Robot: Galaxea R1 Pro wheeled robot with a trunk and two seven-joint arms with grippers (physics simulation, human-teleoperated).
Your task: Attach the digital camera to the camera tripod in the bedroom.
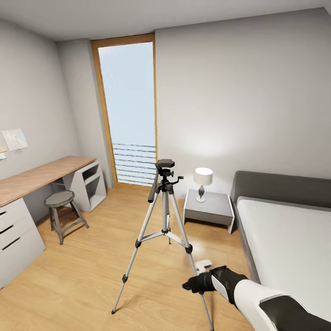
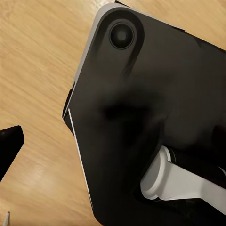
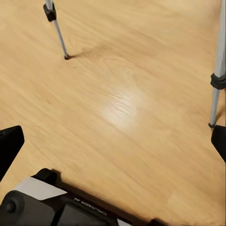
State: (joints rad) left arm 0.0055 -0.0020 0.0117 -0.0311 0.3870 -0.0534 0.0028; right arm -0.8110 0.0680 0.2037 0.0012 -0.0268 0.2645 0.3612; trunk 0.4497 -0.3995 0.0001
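The camera tripod stands upright on the light wood floor in the middle of the bedroom, silver legs splayed, black pan head on top with its long handle angling down. No digital camera sits mounted on that head, just a small dark plate right at the top. The right gripper hangs low beside the tripod's near leg, just at that leg's lower section, well below the head. In the right wrist view its two dark fingertips stand wide apart at the frame's edges, nothing between them but bare floor, with two tripod legs ahead of the tool, feet planted on the boards. The left wrist view shows one dark fingertip over the floor next to a big black robot panel; whether the left tool is apart or together cannot be told. Beyond the tripod from the gripper: a tall wood-framed window, a nightstand with a lit lamp, the grey bed off to the gripper's side, and across the room a wood-topped desk with a stool.
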